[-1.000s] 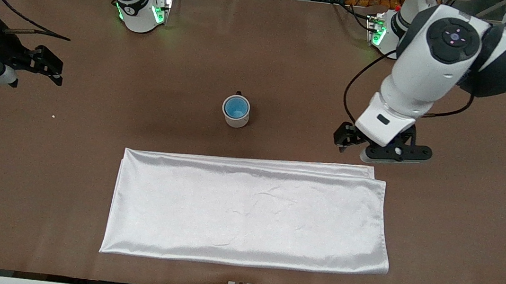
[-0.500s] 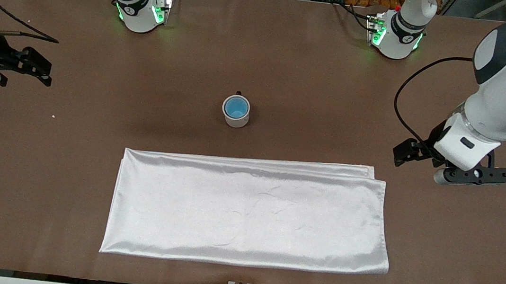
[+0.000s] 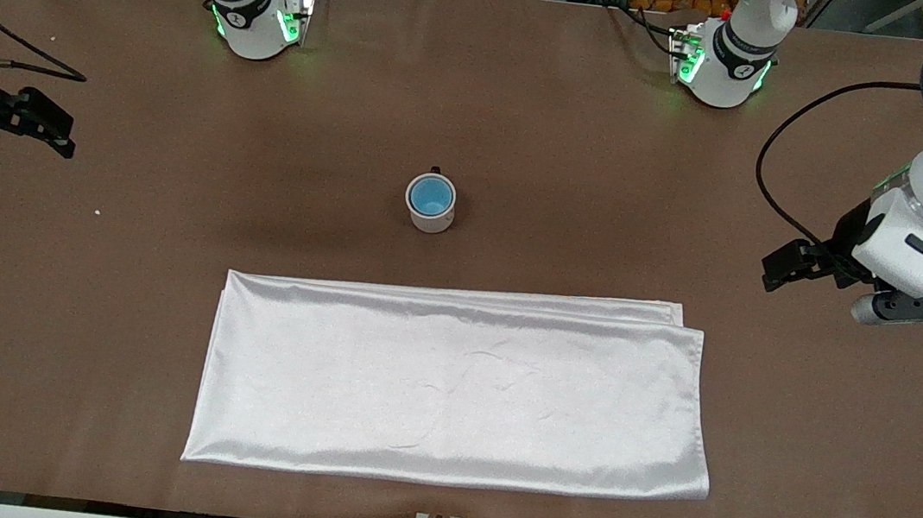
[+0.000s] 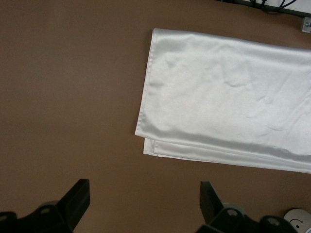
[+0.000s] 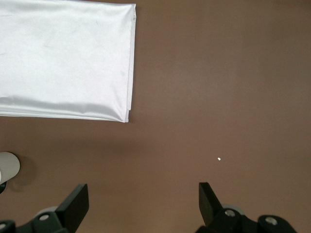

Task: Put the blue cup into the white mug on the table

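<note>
Small round blue cup [image 3: 430, 195], bright blue inside, sits nested in the small cylindrical white mug [image 3: 431, 216] with the black handle. Mug stands upright on the matte brown felt-like table [image 3: 173, 200], about midway between the two arm ends.

Shiny white rectangular cloth [image 3: 456, 384] lies flat on the table, nearer the front camera than the mug and apart from it, one folded edge facing the mug.

Left gripper [image 3: 786, 268] hangs over bare table toward the left arm's end, well apart from the mug, past the corner of the cloth; fingers spread wide, nothing between them [image 4: 143, 199].

Right gripper [image 3: 50, 132] hangs over bare table at the right arm's end, well apart from the mug; fingers wide, nothing between them [image 5: 143, 199].

A tiny white speck [image 3: 97, 211] lies on the table between the right gripper and the cloth.
</note>
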`<state>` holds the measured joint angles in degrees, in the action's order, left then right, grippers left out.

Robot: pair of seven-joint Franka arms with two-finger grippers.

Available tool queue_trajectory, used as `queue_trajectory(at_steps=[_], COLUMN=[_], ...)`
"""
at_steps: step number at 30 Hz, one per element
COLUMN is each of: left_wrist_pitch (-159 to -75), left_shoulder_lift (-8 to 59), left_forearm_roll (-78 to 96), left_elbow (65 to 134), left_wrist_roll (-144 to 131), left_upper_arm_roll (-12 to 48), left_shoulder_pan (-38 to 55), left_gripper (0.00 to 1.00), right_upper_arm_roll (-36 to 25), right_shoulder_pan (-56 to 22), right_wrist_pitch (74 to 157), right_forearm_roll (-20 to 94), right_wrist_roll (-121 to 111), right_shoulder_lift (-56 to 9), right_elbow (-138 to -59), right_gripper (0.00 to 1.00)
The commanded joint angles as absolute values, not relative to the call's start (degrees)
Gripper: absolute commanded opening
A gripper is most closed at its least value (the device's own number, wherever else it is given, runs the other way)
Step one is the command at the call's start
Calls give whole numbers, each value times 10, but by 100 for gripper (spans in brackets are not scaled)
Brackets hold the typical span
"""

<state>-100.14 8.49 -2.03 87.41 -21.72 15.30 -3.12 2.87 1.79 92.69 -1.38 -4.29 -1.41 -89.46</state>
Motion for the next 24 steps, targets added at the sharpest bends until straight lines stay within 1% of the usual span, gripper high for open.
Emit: queue_trajectory(at_steps=[1,4,8,15,19,24], left_wrist_pitch=[-986,-982,-981,-971,-971,-971], left_shoulder_lift=[54,50,40,34,10,9], left_forearm_roll=[-10,-10,-9,-9,-9,-10], left_elbow=[888,888,894,899,926,925], left_wrist_roll=[-208,-199,-166,-154,-151,-129], left_upper_arm_roll=[152,150,127,127,127,127], left_shoulder_pan=[-45,-47,-41,-41,-41,-41], left_gripper=[100,100,100,100,100,100], right_upper_arm_roll=[34,33,33,32,32,32], right_shoulder_pan=[19,19,21,22,23,22], right_wrist_pitch=[915,914,915,913,910,909], right_forearm_roll=[-4,11,11,11,11,11], right_wrist_roll=[-41,-41,-42,-42,-42,-42], right_shoulder_lift=[-21,-19,-20,-20,-19,-19], right_elbow=[-877,-877,-878,-881,-880,-880], right_gripper=[100,100,100,100,100,100])
